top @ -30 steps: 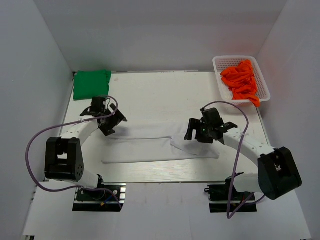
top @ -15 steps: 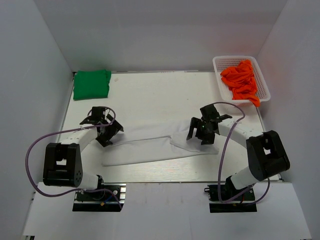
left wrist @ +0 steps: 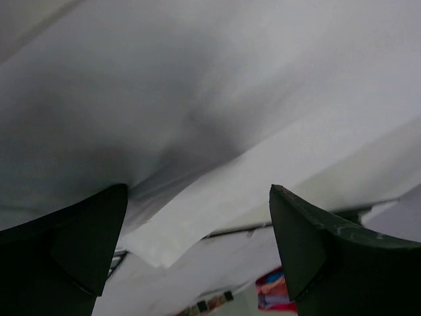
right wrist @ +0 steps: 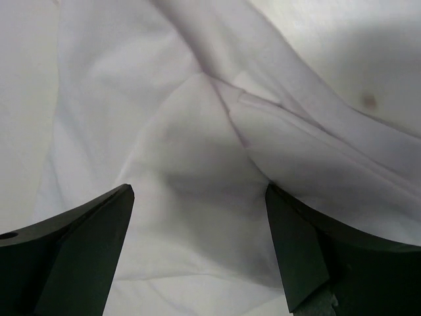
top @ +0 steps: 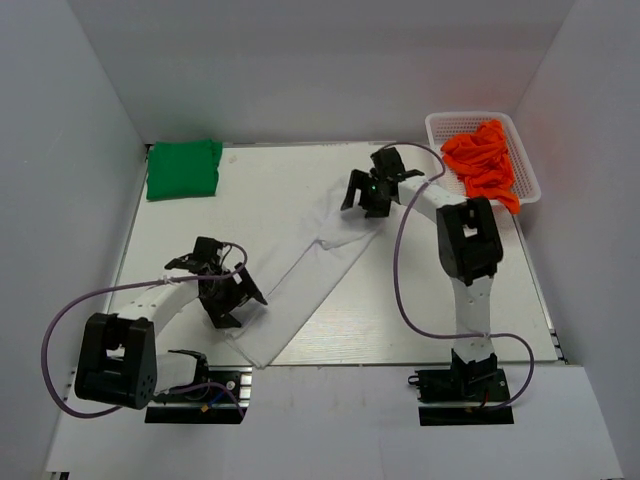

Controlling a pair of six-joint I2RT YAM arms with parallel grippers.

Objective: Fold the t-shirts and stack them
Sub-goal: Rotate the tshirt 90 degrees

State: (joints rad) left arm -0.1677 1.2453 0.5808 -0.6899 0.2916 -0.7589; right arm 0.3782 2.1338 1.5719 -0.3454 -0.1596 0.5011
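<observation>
You are swinging the white t-shirt (top: 310, 270) from crosswise to diagonal (likely realigning it for folding). The left gripper (top: 243, 310) and right gripper (top: 360, 205) are resting spread on it, clamping nothing.

Plain white t-shirt (top: 305, 275), bright green t-shirt (top: 183, 170), orange cloths (top: 482, 160).

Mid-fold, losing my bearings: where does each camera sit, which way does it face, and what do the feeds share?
Top external: above and behind the bases, looking down on the table; both arms whole, left gripper by the near end of the white t-shirt, right gripper over its far end, green t-shirt far left.
Left wrist: on the left arm, looking down between its open fingers at white cloth.
Right wrist: on the right arm, looking down between its open fingers at creased white cloth.
Shared: all three show the white t-shirt.
</observation>
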